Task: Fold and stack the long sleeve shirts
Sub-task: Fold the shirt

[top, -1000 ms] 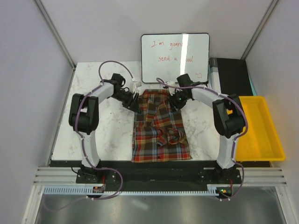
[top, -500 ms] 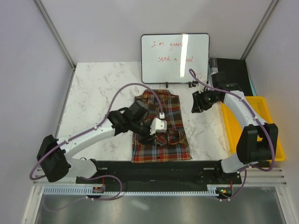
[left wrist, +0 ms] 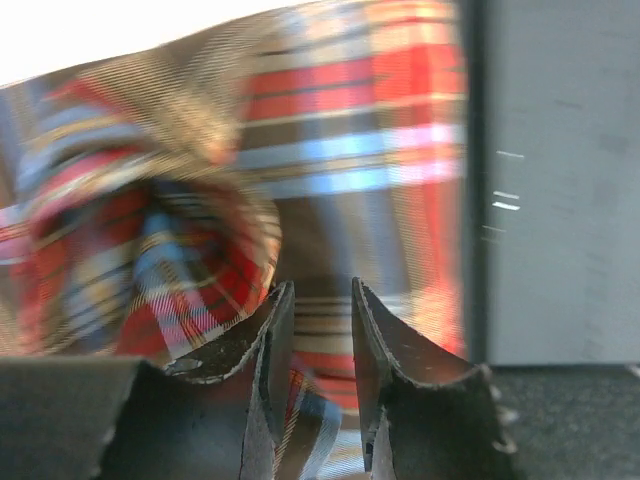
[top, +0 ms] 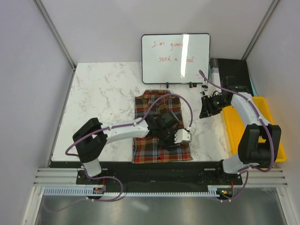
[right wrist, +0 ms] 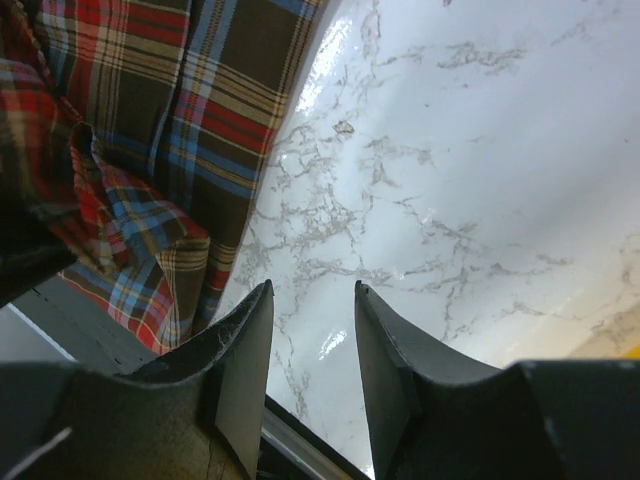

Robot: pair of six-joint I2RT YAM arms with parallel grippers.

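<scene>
Left wrist view: left claw stands narrowly apart, the long sleeve shirt bunched at its tips; whether it pinches cloth I cannot tell. It would do best to bite one raised fold only, then lift slowly. Right claw, spread and empty over the counter, has the shirt beside it.

Mid-worktop, centre to near edge: shirt. Whiteboard behind it at far edge. Bin off right edge, black box behind bin. L gripper over shirt's near-right part; R gripper right of shirt.
</scene>
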